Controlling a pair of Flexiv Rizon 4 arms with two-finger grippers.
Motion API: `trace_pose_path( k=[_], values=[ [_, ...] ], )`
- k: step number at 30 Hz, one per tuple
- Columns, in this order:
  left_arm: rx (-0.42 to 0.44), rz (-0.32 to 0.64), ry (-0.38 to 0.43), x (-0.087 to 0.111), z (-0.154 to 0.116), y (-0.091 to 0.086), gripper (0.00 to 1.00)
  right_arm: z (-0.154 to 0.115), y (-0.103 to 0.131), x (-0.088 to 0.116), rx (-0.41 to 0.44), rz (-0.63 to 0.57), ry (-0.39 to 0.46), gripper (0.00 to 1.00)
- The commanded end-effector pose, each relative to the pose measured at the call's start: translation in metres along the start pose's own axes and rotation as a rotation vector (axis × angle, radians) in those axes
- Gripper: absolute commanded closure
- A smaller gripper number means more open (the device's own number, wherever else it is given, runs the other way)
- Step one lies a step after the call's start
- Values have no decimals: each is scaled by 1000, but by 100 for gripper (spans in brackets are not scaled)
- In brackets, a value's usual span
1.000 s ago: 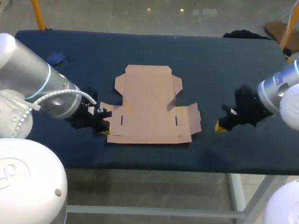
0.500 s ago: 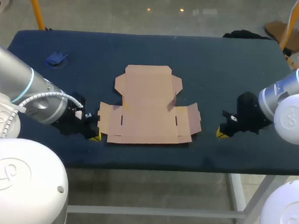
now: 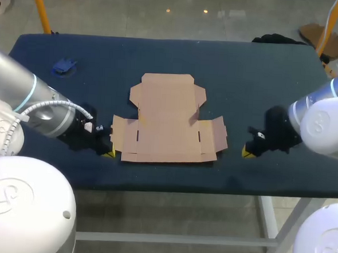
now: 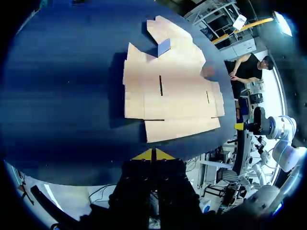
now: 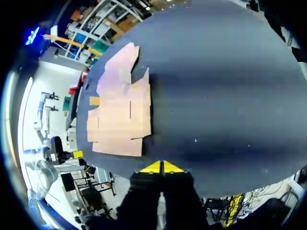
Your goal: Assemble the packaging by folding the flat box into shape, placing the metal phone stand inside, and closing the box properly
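While the flat box (image 3: 169,118) is laid on the worktop (image 3: 247,74), it is untouched. The left fingers (image 4: 145,155) and right fingers (image 5: 152,167) are closed — empty.

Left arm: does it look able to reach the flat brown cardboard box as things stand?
Probably yes. The left claw sits just off the near left corner of the flat brown cardboard box, with only bare dark table between them. It is shut, so gripping needs opening first.

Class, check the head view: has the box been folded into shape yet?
No, the box lies on the table as a flat, unfolded sheet.
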State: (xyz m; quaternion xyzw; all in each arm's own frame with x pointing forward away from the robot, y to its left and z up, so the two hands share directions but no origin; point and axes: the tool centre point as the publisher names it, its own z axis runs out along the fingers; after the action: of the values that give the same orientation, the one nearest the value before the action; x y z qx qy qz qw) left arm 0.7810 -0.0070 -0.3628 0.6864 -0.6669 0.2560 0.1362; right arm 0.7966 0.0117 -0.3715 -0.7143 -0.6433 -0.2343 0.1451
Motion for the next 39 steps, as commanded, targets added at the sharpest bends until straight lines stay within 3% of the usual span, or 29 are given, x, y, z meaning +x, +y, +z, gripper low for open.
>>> trace_pose_path(
  k=[1,21,39],
  values=[
    [-32,-4,23,-8,13,-10,100,13,8,-3,42,-2,37,100],
    [-74,-7,35,-20,25,-9,100,50,-12,16,99,-43,58,100],
    [-100,-4,52,-24,32,-6,100,72,-8,24,93,-19,60,100]
  ],
)
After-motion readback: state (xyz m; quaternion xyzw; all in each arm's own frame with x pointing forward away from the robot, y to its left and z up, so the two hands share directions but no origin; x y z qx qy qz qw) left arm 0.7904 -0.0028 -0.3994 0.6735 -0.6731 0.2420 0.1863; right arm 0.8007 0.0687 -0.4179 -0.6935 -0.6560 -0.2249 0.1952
